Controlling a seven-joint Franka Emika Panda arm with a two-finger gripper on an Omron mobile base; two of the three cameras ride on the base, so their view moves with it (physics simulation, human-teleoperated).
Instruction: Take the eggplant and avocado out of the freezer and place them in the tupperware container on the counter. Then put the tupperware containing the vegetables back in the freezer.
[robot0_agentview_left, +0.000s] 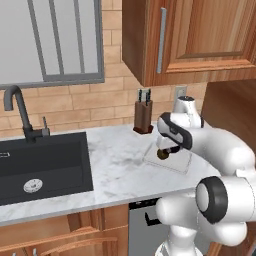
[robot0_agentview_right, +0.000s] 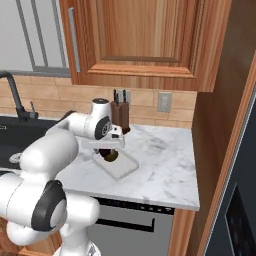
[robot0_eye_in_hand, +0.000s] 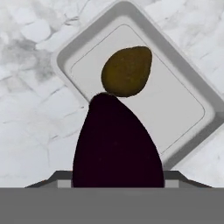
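Note:
My gripper (robot0_agentview_left: 168, 149) hangs just over the tupperware container (robot0_agentview_left: 179, 163) on the counter (robot0_agentview_left: 117, 160) and is shut on the eggplant (robot0_eye_in_hand: 116, 144). The eggplant is a dark purple lump that hides the fingertips in the hand view. Below it the olive-brown avocado (robot0_eye_in_hand: 127, 72) lies inside the pale tray (robot0_eye_in_hand: 186, 107), near one corner. From the right base view the eggplant (robot0_agentview_right: 105, 151) sits in the hand just above the avocado (robot0_agentview_right: 113, 158) and the tray (robot0_agentview_right: 124, 168). The freezer (robot0_agentview_right: 241, 210) is a dark panel at the far right.
A brown knife block (robot0_agentview_left: 143, 117) stands by the wall just behind the tray. The black sink (robot0_agentview_left: 42, 162) and its faucet (robot0_agentview_left: 17, 107) take up the counter's left part. A wooden side panel (robot0_agentview_right: 220, 125) closes the counter's right end. Wall cupboards (robot0_agentview_left: 200, 35) hang overhead.

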